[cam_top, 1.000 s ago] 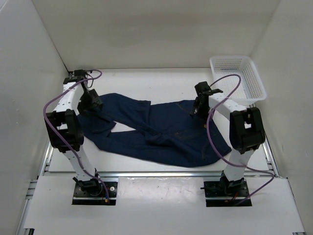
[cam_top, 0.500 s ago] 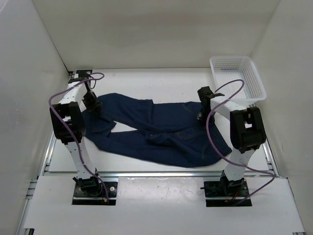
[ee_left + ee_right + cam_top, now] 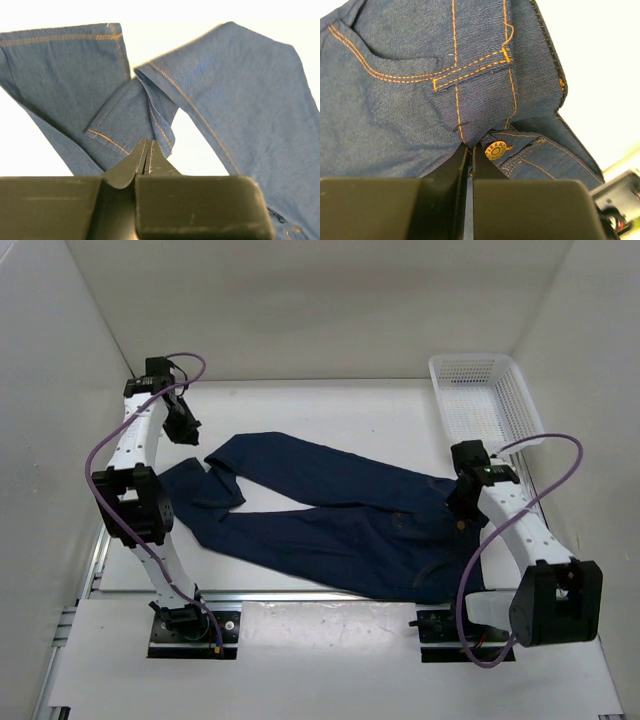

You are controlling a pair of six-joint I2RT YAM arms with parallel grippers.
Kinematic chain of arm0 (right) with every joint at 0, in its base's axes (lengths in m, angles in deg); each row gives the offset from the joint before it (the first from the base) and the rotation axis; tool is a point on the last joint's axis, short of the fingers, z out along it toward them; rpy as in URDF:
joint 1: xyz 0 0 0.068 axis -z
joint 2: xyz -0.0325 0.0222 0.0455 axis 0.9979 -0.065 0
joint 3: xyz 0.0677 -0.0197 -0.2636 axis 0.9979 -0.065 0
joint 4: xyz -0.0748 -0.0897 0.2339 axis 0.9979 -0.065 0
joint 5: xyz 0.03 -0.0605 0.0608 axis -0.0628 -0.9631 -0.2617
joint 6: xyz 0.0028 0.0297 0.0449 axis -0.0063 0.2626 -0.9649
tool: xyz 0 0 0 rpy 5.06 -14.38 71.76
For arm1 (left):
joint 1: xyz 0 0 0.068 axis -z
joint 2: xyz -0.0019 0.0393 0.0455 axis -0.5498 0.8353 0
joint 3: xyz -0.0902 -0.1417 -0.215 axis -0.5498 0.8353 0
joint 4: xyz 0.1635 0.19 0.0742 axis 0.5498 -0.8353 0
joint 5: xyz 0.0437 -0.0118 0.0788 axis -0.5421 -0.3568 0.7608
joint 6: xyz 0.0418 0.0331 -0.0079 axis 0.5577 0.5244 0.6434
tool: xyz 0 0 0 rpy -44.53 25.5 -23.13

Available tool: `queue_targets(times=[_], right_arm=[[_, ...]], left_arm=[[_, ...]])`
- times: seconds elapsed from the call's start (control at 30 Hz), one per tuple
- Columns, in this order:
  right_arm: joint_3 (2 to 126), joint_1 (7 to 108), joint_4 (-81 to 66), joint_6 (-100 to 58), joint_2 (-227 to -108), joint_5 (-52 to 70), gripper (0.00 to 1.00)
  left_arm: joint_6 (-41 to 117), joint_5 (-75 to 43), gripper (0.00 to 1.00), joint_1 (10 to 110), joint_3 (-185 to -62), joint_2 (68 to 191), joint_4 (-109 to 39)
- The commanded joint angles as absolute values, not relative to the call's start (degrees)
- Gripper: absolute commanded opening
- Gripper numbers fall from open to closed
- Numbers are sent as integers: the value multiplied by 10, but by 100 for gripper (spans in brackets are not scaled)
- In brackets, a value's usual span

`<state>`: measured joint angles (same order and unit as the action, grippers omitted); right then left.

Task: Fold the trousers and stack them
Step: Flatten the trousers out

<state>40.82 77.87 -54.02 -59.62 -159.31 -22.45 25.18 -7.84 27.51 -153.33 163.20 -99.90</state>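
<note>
- From above, you had the trousers (image 3: 330, 525) spread slantwise over the white table (image 3: 330, 410), left claw (image 3: 188, 430) at a leg end, right claw (image 3: 460, 508) at the waist.
- Your left wrist view showed the left claw (image 3: 146, 152) closed above the trouser legs.
- Your right wrist view showed the right claw (image 3: 469, 155) clenched on waistband cloth, just beside the brass button (image 3: 495, 149).

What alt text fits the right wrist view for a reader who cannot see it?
The right end effector is shut on blue jeans at the waist, pinching denim below a belt loop with orange stitching. A brass button sits beside its fingertips, and white table shows at upper right.
</note>
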Motion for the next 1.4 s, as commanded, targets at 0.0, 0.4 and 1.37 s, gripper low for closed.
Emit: queue_targets(times=[0.0, 0.4, 1.37], right_arm=[[390, 796, -590, -623, -1565, -279, 3], [490, 805, -602, -593, -1567, -252, 74], [493, 777, -548, -497, -1587, -140, 71]], left_arm=[[260, -68, 11, 288, -1590, 1598, -1016], [290, -44, 69, 355, -1583, 1696, -1050], [277, 92, 10, 355, -1757, 1749, -1091]])
